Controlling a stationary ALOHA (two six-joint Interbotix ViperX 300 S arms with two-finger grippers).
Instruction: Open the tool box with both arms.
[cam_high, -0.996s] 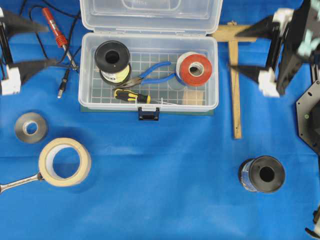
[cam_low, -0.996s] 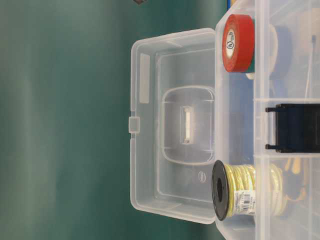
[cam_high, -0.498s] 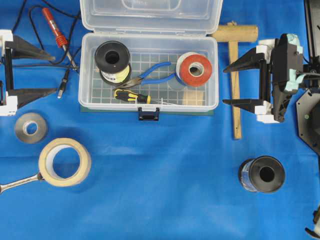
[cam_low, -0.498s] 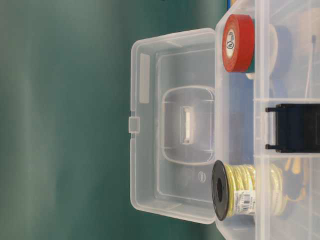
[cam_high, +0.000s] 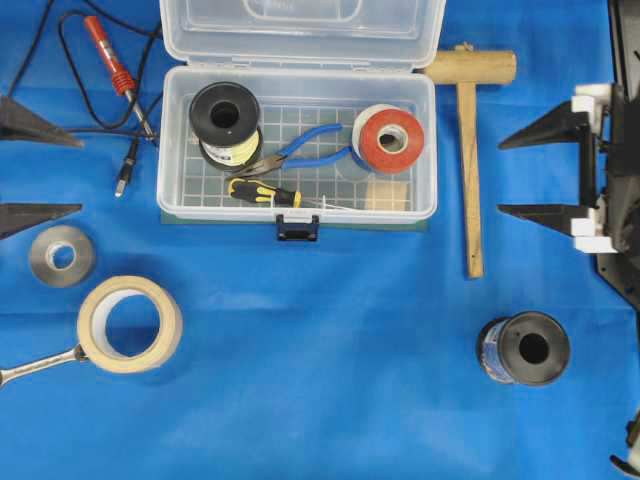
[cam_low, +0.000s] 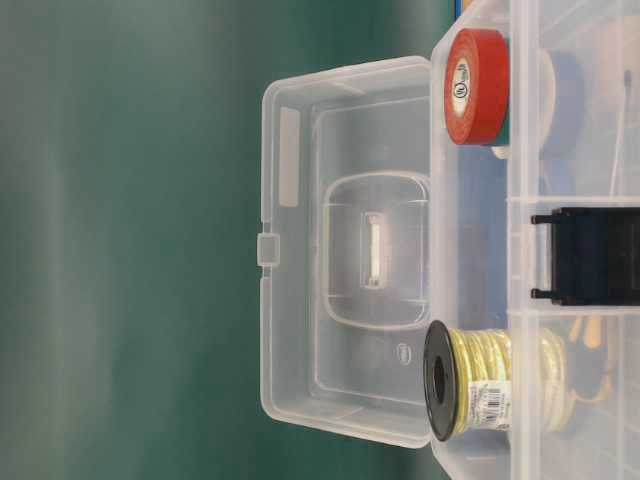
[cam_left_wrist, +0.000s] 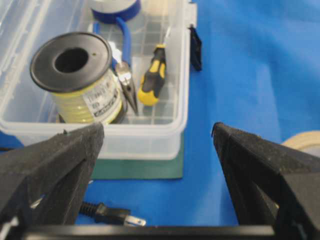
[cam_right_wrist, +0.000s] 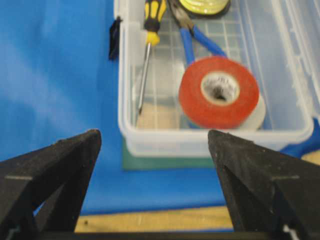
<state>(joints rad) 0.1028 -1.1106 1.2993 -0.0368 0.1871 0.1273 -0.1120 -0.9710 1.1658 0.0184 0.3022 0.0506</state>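
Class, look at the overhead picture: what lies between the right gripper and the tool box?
The wooden mallet lies there on the blue cloth, between the right gripper and the tool box, seen in the overhead view.

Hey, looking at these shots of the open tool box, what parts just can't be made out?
- Tool box lid: its far end is cut off by the top edge of the overhead view.
- Left gripper: only the fingertips show overhead; the rest is past the left edge.
- Spool label: too blurred to read in the left wrist view.

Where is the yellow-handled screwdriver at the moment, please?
In the overhead view, the screwdriver lies inside the open tool box, near its front wall, below the blue pliers.
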